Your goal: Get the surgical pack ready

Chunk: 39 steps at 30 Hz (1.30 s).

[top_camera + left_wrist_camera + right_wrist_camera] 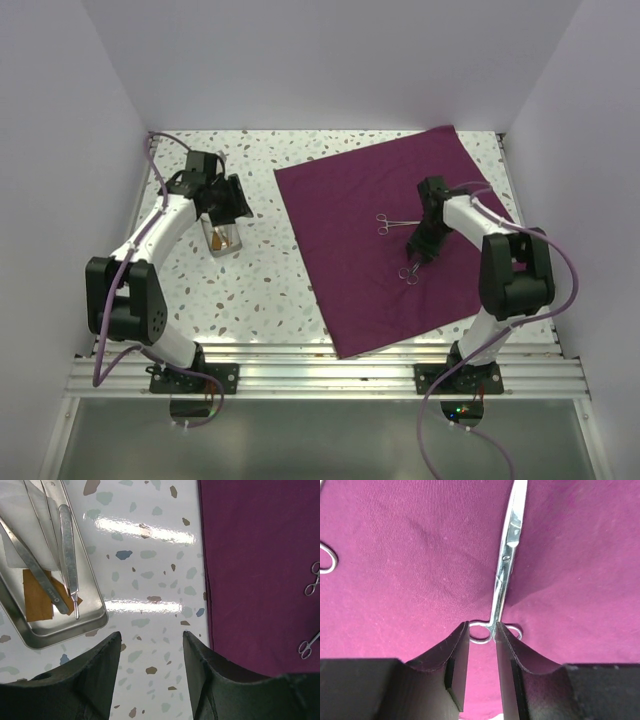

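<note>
Top external view, looking down: purple cloth [340, 220] spread flat and a little skewed over the right half of the speckled table [250, 290], its near corner reaching the table's near edge. On the cloth, toward its middle, two steel tools near each other but apart: a small clamp [383, 223] on the far side, scissors [410, 272] on the near side. Right gripper [418, 255] low over the scissors' handle end. Right wrist view: scissors flat on the cloth, blades closed and pointing away, one finger ring sitting in the gap between the dark fingers [515, 655], the other ring partly hidden behind the right-hand finger. Jaws narrow, hardly wider than that ring. Pinched or merely touched: cannot tell. Left of the cloth, with bare table between: a small shiny steel tray [65, 635], just near of the left gripper [151, 635] in the top view. Left wrist view: tray to the left, holding a long flat steel handle [67, 555], another slanted steel tool [35, 570] crossing beside it, a white pad [15, 510] at the far end and an orange strip [37, 600] underneath the tools. Left jaws wide apart above bare speckled table, nothing between them, touching neither tray nor cloth. Cloth edge along the right of that view, both loose tools lying on it.
</note>
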Tool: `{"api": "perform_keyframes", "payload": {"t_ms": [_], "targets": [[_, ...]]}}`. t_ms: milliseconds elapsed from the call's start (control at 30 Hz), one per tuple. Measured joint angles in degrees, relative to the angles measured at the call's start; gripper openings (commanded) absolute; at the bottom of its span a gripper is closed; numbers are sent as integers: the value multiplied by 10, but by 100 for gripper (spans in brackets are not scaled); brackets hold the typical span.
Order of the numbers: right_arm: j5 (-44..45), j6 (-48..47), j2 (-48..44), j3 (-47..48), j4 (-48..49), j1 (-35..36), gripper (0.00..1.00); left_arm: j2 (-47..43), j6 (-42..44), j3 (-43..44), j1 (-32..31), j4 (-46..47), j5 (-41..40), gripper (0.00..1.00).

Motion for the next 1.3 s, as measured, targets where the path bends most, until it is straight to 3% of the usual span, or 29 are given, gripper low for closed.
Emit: {"api": "perform_keyframes", "payload": {"t_ms": [400,733,1300], "targets": [[3,3,21,-19,10,7,38,13,1,0,0,0,7,57],[58,-47,24,75,3,-7,38,21,2,4,0,0,12,57],[64,-63,87,79,7,-27,40,26,6,18,0,-1,21,57]]}}
